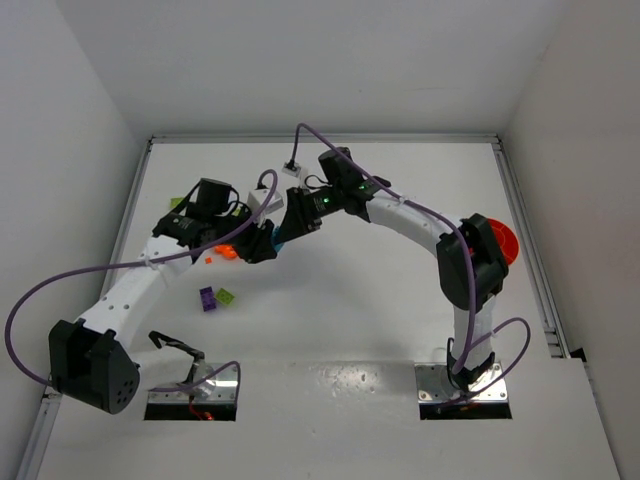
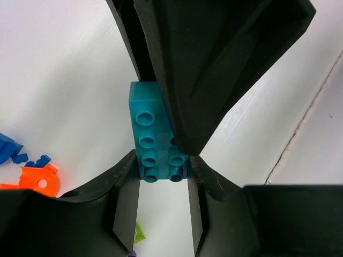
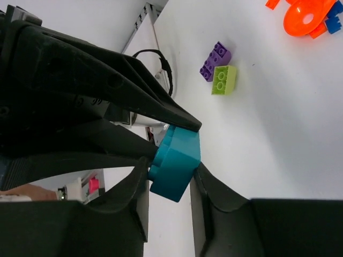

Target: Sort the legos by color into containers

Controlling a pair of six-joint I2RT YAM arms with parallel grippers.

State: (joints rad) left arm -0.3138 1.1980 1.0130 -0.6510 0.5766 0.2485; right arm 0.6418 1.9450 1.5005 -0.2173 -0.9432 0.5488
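Note:
A teal brick (image 1: 279,241) hangs above the table between both grippers. In the left wrist view my left gripper (image 2: 162,167) has its fingertips against the sides of the teal brick (image 2: 151,128), studs facing the camera. The right gripper's black fingers (image 2: 214,64) come in from above and cover part of it. In the right wrist view my right gripper (image 3: 171,172) pinches the same teal brick (image 3: 177,160), with the left gripper's fingers (image 3: 107,80) on its far end. The orange tub (image 1: 503,240) sits at the right, half hidden by the right arm.
A purple brick (image 1: 207,298) and a lime brick (image 1: 226,295) lie side by side on the table, also in the right wrist view (image 3: 215,60) (image 3: 224,80). Orange pieces (image 2: 38,181) and blue pieces (image 2: 10,150) lie under the left arm. Walls surround the table.

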